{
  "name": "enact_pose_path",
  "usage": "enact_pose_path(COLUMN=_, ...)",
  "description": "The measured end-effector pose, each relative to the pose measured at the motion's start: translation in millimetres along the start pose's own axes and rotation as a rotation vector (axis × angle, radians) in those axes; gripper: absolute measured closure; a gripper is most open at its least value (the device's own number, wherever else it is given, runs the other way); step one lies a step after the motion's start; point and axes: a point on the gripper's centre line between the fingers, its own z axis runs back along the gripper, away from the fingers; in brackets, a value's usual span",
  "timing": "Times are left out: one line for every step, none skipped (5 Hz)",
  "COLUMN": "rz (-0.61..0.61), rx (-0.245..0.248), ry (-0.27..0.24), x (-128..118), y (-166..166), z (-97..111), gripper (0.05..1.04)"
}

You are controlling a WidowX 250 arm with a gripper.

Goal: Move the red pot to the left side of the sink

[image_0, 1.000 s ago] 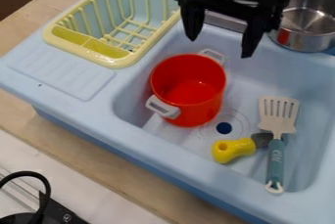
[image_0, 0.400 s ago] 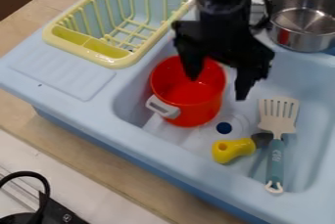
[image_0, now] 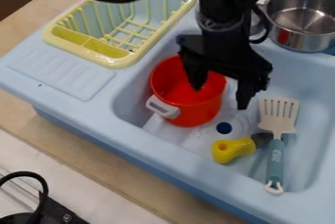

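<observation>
Tool (image_0: 220,99) lower at red pot (image_0: 198,114)

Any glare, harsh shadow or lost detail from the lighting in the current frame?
Camera view: soft light on the blue sink, no harsh shadows; bright reflections on the steel pot, none hiding its shape; the black gripper is nearly a silhouette, little surface detail.

Yellow dish rack (image_0: 112,64), landmark. Steel pot (image_0: 306,41) right of rack. Spatula (image_0: 276,142), cream slotted head, teal handle, lower right of rack. Yellow-handled tool (image_0: 233,150), dark end, also lower right, nearer rack. Black curved item (image_0: 44,183), possibly a cable, well below rack.
</observation>
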Motion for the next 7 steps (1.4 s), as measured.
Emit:
enact_pose_path(rz=0.000, rx=-0.005, ry=0.017, x=-0.4, y=-0.2, z=-7.4, gripper=0.130)
enact_pose_path(rz=0.003, rx=0.007, ry=0.019, x=-1.5, y=-1.2, z=-7.6, gripper=0.395)
enact_pose_path(rz=0.016, rx=0.022, ry=0.031, x=-3.8, y=1.3, z=-4.4, gripper=0.685)
enact_pose_path(rz=-0.004, rx=0.048, ry=0.035, x=-5.5, y=-0.2, z=3.2, gripper=0.904)
enact_pose_path(rz=-0.006, rx=0.051, ry=0.001, x=-3.5, y=0.3, z=14.8, gripper=1.014)
enact_pose_path(rz=-0.011, rx=0.078, ry=-0.025, x=0.7, y=-1.8, z=28.0, gripper=1.028)
enact_pose_path(rz=-0.026, rx=0.111, ry=-0.031, x=4.7, y=-3.8, z=36.4, gripper=1.028)
